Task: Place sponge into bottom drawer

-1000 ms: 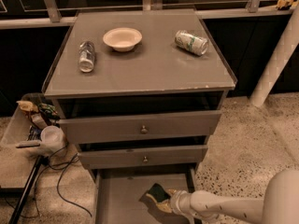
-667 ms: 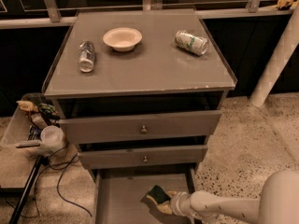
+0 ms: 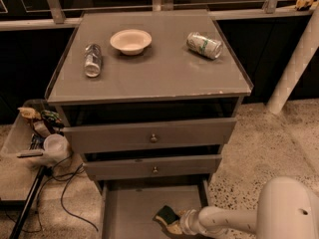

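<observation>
The bottom drawer (image 3: 129, 203) is pulled out at the foot of the grey cabinet, its flat floor showing. The sponge (image 3: 168, 219), dark green on top with pale yellow foam below, sits tilted just above the drawer floor at its right front. My gripper (image 3: 175, 223) reaches in from the right on a white arm and is shut on the sponge, holding it inside the drawer's outline near the right wall.
Two upper drawers with knobs (image 3: 153, 138) stand slightly open above. On the cabinet top lie a white bowl (image 3: 130, 41), a crushed can (image 3: 204, 45) and a clear bottle (image 3: 92, 59). A bin of clutter (image 3: 35, 133) and cables lie left; a white post (image 3: 294, 59) stands right.
The sponge and gripper have shifted slightly down and toward the drawer's front; otherwise nothing has moved.
</observation>
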